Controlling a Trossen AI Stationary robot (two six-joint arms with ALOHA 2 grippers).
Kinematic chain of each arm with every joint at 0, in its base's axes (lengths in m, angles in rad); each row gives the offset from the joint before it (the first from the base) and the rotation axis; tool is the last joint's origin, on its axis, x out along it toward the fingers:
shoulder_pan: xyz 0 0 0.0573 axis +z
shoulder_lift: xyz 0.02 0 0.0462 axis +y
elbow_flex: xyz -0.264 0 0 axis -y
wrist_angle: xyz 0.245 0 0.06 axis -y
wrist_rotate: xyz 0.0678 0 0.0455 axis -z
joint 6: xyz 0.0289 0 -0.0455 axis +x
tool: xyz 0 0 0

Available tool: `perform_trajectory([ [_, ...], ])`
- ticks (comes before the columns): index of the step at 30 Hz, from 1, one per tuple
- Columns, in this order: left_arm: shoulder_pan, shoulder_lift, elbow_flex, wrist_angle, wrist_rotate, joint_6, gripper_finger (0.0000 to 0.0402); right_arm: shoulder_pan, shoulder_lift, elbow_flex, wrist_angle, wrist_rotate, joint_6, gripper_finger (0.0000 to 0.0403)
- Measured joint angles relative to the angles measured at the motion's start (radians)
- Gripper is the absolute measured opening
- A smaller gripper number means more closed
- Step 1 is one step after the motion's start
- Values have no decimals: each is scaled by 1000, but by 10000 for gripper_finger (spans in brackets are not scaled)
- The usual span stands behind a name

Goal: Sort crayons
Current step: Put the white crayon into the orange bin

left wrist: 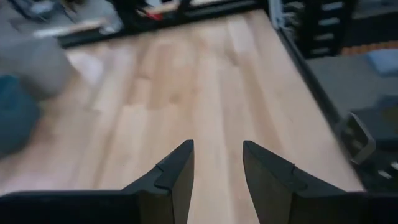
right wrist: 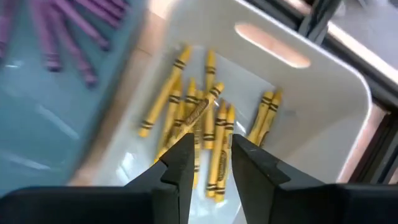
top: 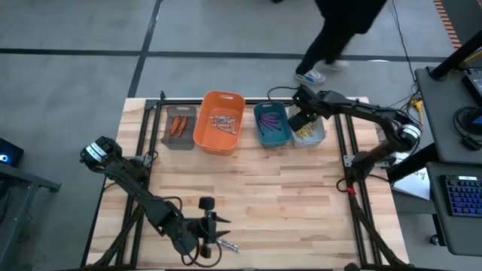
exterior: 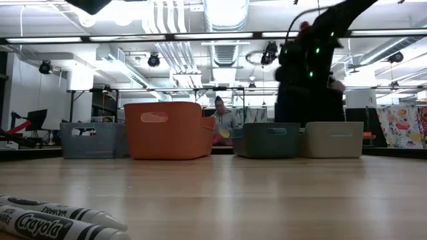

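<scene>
My right gripper (right wrist: 209, 163), fingers parted and empty, hovers over the white bin (right wrist: 323, 87); I lift straight clear of the yellow crayons (right wrist: 205, 134).

The high view looks straight down on the whole table (top: 248, 188). The low view sits at the table's near edge, level with the top, facing the row of bins (exterior: 167, 130) along the far edge — a row the high view shares. The left wrist view looks along bare boards near the near edge; the right wrist view hangs close over the white bin (right wrist: 298, 74) of yellow crayons (right wrist: 205, 118).
</scene>
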Motion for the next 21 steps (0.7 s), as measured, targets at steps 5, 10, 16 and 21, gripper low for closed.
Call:
perform_trajectory([
  [5, -4, 0, 0, -49, 138, -86, 120, 103, -113, 0, -4, 0, 38, 86],
  [10, -19, 31, -15, -65, 253, -134, 120, 240, -210, 0, -2, 8, 84, 89],
  [16, -23, 101, -18, -50, 247, -162, 120, 423, -259, -6, 3, 9, 132, 84],
  [21, -21, 141, -18, -46, 214, -162, 120, 575, -248, -9, 30, 11, 157, 87],
])
